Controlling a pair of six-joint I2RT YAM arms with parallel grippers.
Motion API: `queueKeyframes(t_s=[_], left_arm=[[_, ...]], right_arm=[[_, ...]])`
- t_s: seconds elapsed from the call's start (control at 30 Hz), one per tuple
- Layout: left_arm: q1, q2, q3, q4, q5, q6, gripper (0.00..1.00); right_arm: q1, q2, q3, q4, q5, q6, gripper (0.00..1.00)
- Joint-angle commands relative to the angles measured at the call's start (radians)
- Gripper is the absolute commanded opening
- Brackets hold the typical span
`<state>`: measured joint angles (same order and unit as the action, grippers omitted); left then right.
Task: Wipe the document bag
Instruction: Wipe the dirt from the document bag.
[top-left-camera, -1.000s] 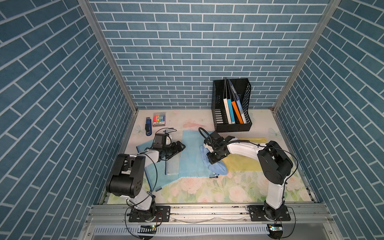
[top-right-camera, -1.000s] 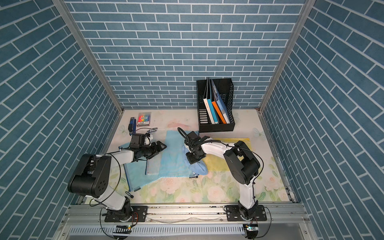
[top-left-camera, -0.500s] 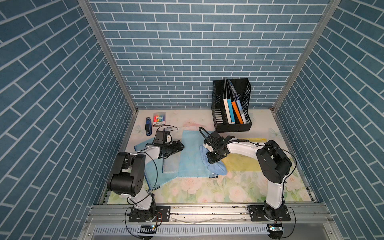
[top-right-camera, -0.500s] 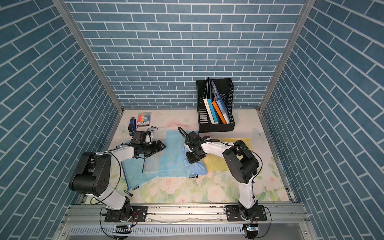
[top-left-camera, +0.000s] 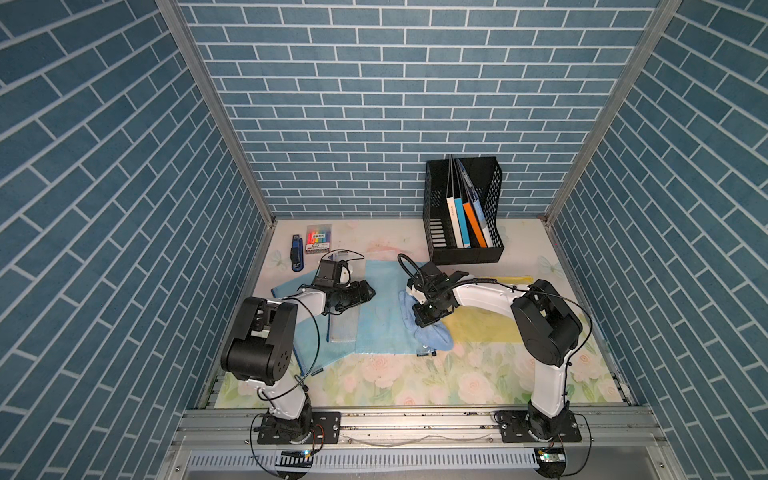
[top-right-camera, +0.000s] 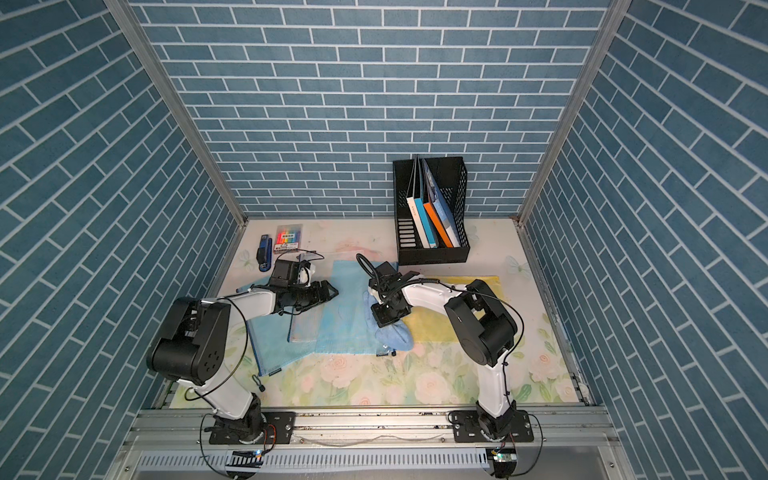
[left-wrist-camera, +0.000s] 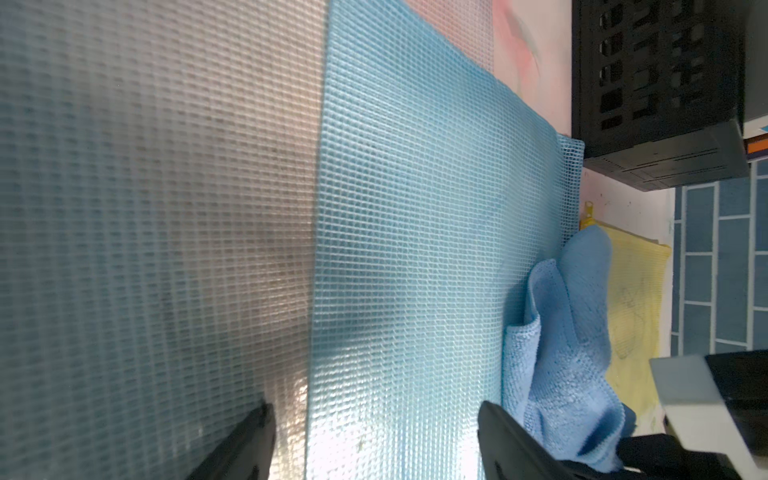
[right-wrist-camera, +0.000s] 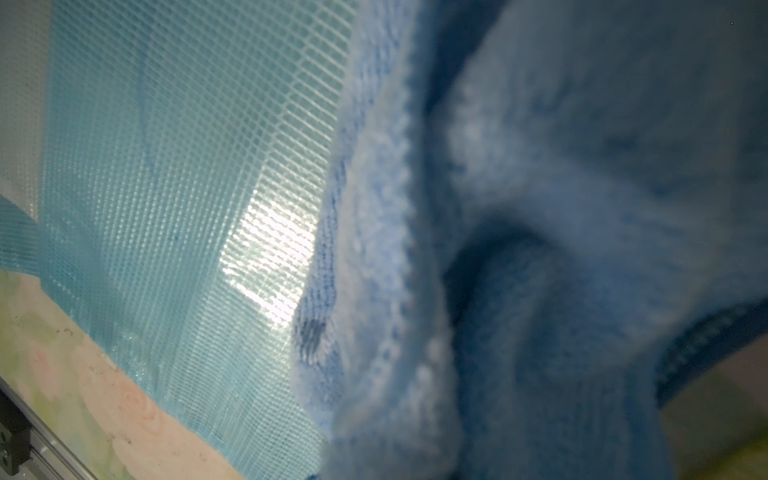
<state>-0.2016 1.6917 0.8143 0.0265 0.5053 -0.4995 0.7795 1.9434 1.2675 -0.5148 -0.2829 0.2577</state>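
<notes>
Near the middle of the table, the right gripper lies low, pinching a cloth on the document bag; the left gripper faces it, jaws wide, empty.

We can't make out the right gripper tips: in both top views they're buried in the blue cloth. On the right wrist camera that cloth is one big blur. The left gripper shows only two dark fingers, cut off at the frame edge. The marker pack lettering is too small for us to read. The right arm covers part of the yellow bag.
</notes>
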Motion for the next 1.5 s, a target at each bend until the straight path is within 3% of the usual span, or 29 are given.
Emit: queueKeyframes(t_s=[0.0, 0.27, 0.5, 0.77, 1.0, 1.23, 1.47], left_arm=[[-0.035, 0.043, -0.016, 0.039, 0.089, -0.016, 0.80], [-0.045, 0.047, -0.037, 0.087, 0.137, -0.042, 0.75], [-0.045, 0.009, -0.058, 0.083, 0.090, -0.050, 0.40], [-0.045, -0.064, -0.087, 0.059, 0.011, -0.049, 0.30], [-0.047, -0.063, -0.160, 0.145, 0.046, -0.087, 0.04], [-0.087, -0.103, -0.187, 0.171, 0.022, -0.122, 0.00], [-0.107, -0.121, -0.246, 0.219, 0.004, -0.169, 0.00]], right_arm=[[0.006, 0.054, -0.016, -0.004, -0.012, 0.013, 0.06], [0.007, 0.067, -0.019, -0.003, -0.021, 0.006, 0.06], [0.007, 0.069, -0.016, -0.005, -0.015, 0.002, 0.06], [-0.001, 0.031, -0.007, -0.031, 0.028, -0.024, 0.06], [0.003, 0.009, 0.093, -0.108, 0.039, -0.056, 0.05], [0.033, 0.054, 0.296, -0.150, -0.040, -0.053, 0.06], [0.070, 0.268, 0.572, -0.171, -0.126, -0.024, 0.05]])
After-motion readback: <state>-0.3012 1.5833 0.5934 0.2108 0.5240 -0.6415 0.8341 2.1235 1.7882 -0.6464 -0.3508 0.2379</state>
